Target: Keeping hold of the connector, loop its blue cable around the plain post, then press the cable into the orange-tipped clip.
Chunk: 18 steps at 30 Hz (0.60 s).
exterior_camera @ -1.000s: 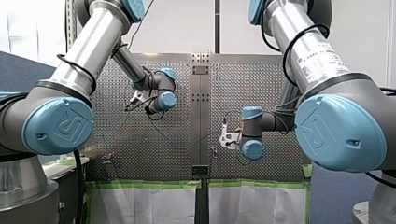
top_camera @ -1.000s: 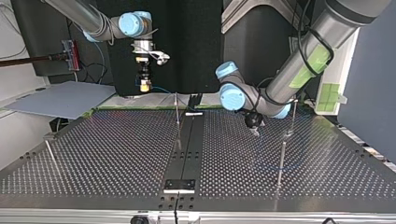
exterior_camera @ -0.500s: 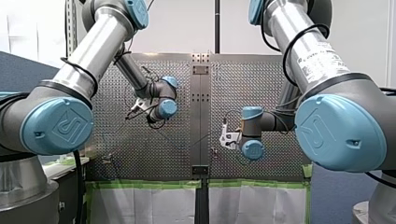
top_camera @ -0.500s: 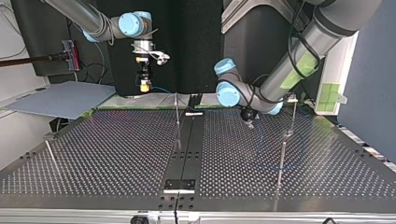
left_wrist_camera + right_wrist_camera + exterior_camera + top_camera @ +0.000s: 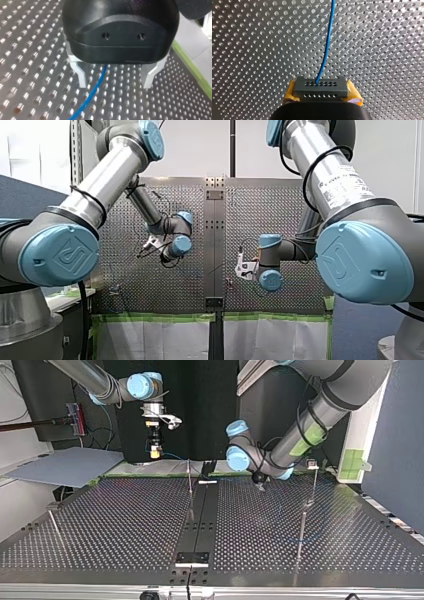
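As the right wrist view looks along it, my right gripper [image 5: 322, 93] is closed on the grey connector [image 5: 321, 86], with a yellow pad [image 5: 290, 93] pressed against each end. The blue cable [image 5: 325, 50] leaves one of the connector's holes and runs straight ahead of the gripper over the perforated table [image 5: 249, 37].

Seen through the left wrist view, my left gripper [image 5: 115, 80] is black, and its metal fingers [image 5: 80, 75] stand wide apart with nothing in their grip. The cable passes between them, nearer one finger than the other, and runs on ahead over the table under the gripper. I cannot tell whether it touches that finger.

From the front view, my left gripper hangs close over the table on one side of the dark middle strip [image 5: 215, 245]. My right gripper is on the other side, and the two are well apart. The cable is too thin to follow there.

Across the table, the top view shows my right gripper pointing down, raised well above the table, with the connector a small spot at its tip. My left gripper is low, its tip near the surface. A thin post [image 5: 301, 530] stands apart from it, nearer the camera. A faint blue line lies by the post's foot, and I cannot tell whether it goes around the post.
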{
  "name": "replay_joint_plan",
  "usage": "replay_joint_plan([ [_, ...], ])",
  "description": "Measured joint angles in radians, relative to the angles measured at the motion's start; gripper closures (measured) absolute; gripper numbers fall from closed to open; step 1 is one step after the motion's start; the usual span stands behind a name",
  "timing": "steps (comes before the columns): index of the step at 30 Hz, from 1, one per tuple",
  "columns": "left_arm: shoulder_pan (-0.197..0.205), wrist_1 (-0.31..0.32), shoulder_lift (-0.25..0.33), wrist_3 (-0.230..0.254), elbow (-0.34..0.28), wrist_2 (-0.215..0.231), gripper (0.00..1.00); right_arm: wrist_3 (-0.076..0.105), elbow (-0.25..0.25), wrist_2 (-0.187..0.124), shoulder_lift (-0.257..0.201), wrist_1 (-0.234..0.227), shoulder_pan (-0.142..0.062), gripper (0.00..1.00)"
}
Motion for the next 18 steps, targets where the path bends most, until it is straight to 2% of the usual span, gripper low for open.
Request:
replay_joint_plan([
  [7,-0.021,0.007,-0.048,-0.033,0.01,0.042,0.0,-0.002,0.0,0.0,0.0,0.006,0.004,1.0],
  [18,-0.044,-0.023,-0.066,-0.142,0.028,0.153,0.0,-0.004,0.0,0.0,0.0,0.008,0.004,1.0],
])
